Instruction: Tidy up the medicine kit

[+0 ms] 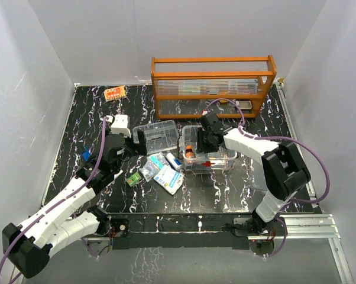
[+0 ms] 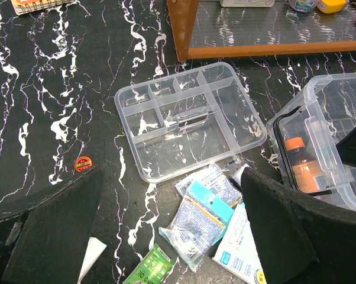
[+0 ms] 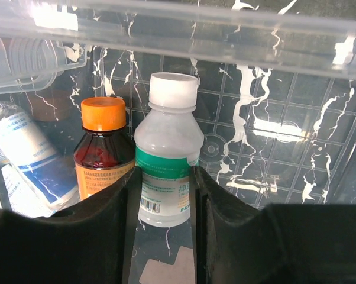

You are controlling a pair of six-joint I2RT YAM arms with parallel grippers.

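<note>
The clear medicine kit box (image 1: 216, 161) stands at mid table. My right gripper (image 1: 203, 142) reaches down into it. In the right wrist view my right gripper (image 3: 164, 204) is closing on a white bottle (image 3: 169, 151) with a green label, upright on the box floor. An amber bottle (image 3: 103, 149) with an orange cap stands just left of it. The clear divided tray (image 1: 156, 135) lies left of the box and also shows in the left wrist view (image 2: 190, 118). My left gripper (image 1: 130, 155) is open and empty above loose packets (image 2: 216, 216). I cannot pick out the lid.
The orange wooden rack (image 1: 213, 83) stands at the back. An orange notepad (image 1: 115, 93) lies back left. A white carton (image 1: 169, 177), a green sachet (image 1: 132, 179), a blue item (image 1: 86, 155) and a small red tin (image 2: 83, 164) lie near the tray.
</note>
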